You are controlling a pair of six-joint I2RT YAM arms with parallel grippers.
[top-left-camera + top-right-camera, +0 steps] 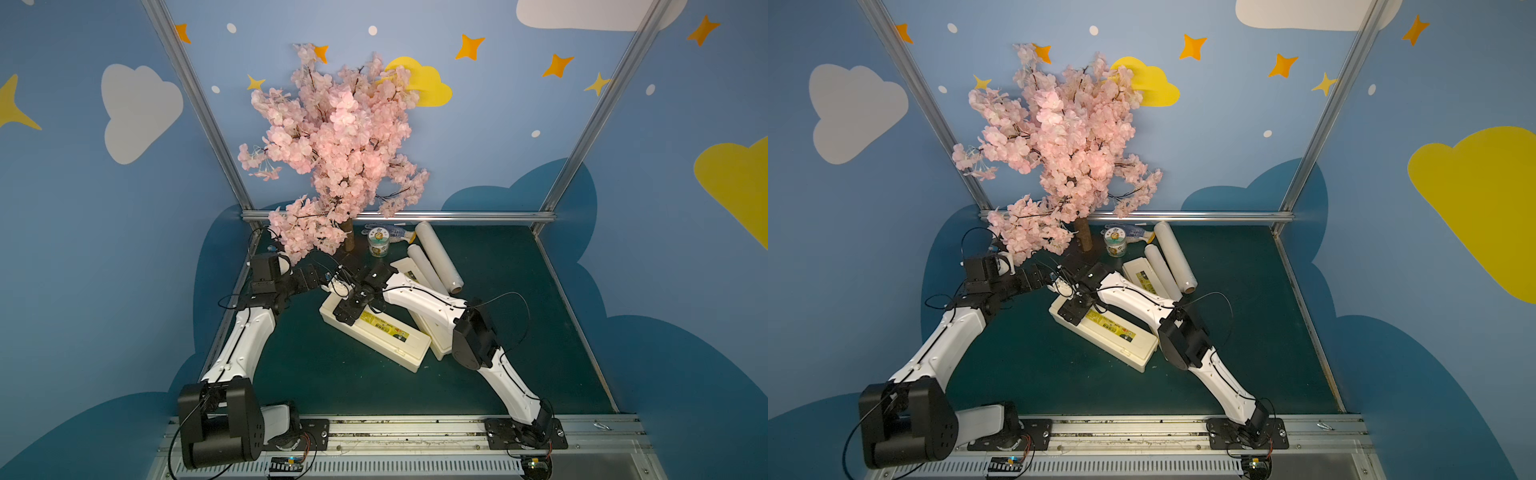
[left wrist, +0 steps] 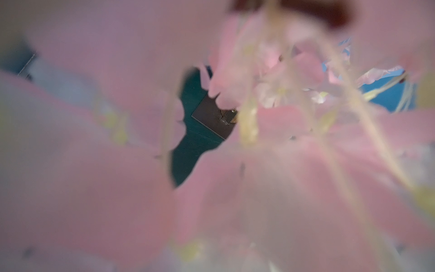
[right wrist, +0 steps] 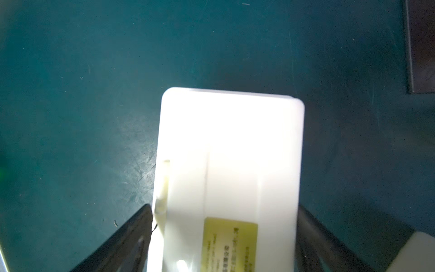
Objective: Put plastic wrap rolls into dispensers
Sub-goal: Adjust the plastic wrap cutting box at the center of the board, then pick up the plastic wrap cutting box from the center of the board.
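Near dispenser lid shut, contents hidden | right jaws straddle it, spread | left jaws: open

Lab booth: painted walls, aluminium frame

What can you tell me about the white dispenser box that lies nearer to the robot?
The nearer dispenser is a long, narrow cream-white plastic box with rounded corners. Its lid is shut and bears a yellow label strip. It lies flat and diagonal on the green table. The right pincer straddles its far end, jaws wide on either side.
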